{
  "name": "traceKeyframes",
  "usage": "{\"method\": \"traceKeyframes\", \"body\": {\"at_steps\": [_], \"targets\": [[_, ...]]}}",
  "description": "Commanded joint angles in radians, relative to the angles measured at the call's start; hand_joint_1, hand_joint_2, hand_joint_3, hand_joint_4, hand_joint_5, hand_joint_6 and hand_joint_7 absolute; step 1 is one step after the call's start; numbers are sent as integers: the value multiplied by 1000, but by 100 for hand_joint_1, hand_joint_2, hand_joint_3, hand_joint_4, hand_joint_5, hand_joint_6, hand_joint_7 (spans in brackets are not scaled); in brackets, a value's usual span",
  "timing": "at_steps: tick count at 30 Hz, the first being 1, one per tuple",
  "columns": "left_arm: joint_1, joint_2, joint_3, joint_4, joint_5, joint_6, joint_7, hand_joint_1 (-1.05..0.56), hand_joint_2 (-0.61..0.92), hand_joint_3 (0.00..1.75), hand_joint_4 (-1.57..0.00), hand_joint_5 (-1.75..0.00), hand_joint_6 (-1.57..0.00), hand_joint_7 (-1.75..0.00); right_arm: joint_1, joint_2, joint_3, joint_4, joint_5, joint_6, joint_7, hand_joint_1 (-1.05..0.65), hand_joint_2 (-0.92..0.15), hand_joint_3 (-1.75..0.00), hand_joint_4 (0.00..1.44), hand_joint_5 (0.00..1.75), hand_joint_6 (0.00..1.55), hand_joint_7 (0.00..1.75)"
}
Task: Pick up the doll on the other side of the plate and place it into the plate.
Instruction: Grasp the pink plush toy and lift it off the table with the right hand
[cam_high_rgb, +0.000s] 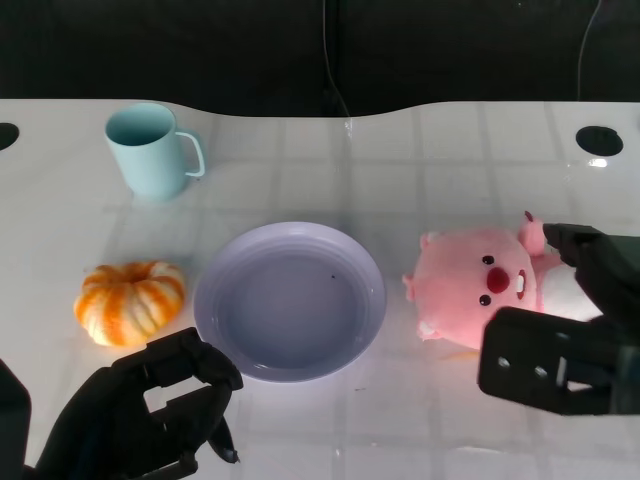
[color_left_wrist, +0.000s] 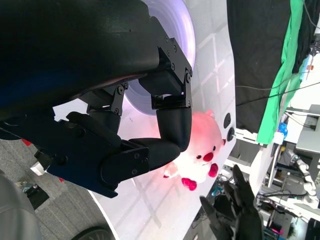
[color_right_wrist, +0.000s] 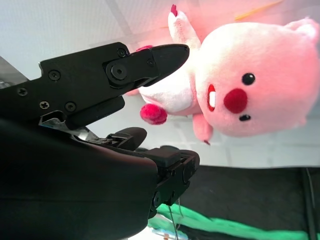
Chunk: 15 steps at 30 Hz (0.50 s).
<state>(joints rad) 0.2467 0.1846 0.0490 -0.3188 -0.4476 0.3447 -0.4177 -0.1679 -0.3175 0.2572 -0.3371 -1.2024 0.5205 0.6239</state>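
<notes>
I've got the doll lying just off the plate at its 3 o'clock, bare tabletop between them, nothing blocking that short lane. My right hand crowds the doll's 4 o'clock side. The pumpkin at 9 and the cup at 11 stand well clear.

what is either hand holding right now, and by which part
Nothing. The right hand is open around the pink doll without closing on it; the left hand is curled, empty.
</notes>
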Motion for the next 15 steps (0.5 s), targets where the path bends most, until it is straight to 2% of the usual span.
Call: {"method": "traceKeyframes", "body": {"at_steps": [1, 8, 15], "targets": [[-5, 11, 10, 2, 2, -5, 1, -41, 67, 86, -69, -175, -68, -138, -52, 7, 19, 83, -20, 11, -18, -78, -92, -16, 24, 20, 15, 0], [-6, 12, 18, 1, -4, 4, 1, -42, 68, 85, -68, -175, -68, -137, -132, 46, 62, 265, -9, 47, -82, -79, -92, -15, 24, 20, 16, 1], [0, 11, 18, -10, 3, 4, 4, -43, 69, 82, -69, -175, -69, -136, -194, 56, 91, 443, 27, 58, -168, -80, -92, -15, 24, 20, 17, 1]]}}
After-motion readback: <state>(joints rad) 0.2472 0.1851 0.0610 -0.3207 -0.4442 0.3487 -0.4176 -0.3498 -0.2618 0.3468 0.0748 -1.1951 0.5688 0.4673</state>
